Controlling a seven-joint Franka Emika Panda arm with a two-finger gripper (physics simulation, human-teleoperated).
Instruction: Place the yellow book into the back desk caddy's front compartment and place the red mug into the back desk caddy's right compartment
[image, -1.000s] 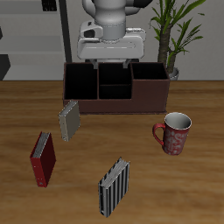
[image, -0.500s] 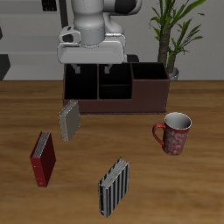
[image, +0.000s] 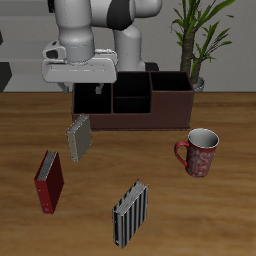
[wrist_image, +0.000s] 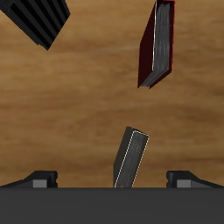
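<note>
The yellow book (image: 79, 138) stands on the table just in front of one end of the back desk caddy (image: 165, 108); it also shows in the wrist view (wrist_image: 131, 156). My gripper (image: 79, 90) is open and empty, hanging well above the book, over the caddy's end. Both fingertips (wrist_image: 39, 178) show in the wrist view with the book between and below them. The red mug (image: 200, 152) stands apart, nearer the caddy's other end. The front compartment (image: 130, 102) and the right compartment (image: 169, 84) hold nothing.
A dark red book (image: 49, 180) stands nearer the table's front edge, beyond the yellow book; it shows in the wrist view too (wrist_image: 157, 44). A black-and-white striped book (image: 130, 213) stands near the front edge. A potted plant (image: 200, 35) is behind the caddy.
My gripper has moved sideways from above the caddy's middle to above its end, over the yellow book. It stayed open. Nothing on the table moved.
</note>
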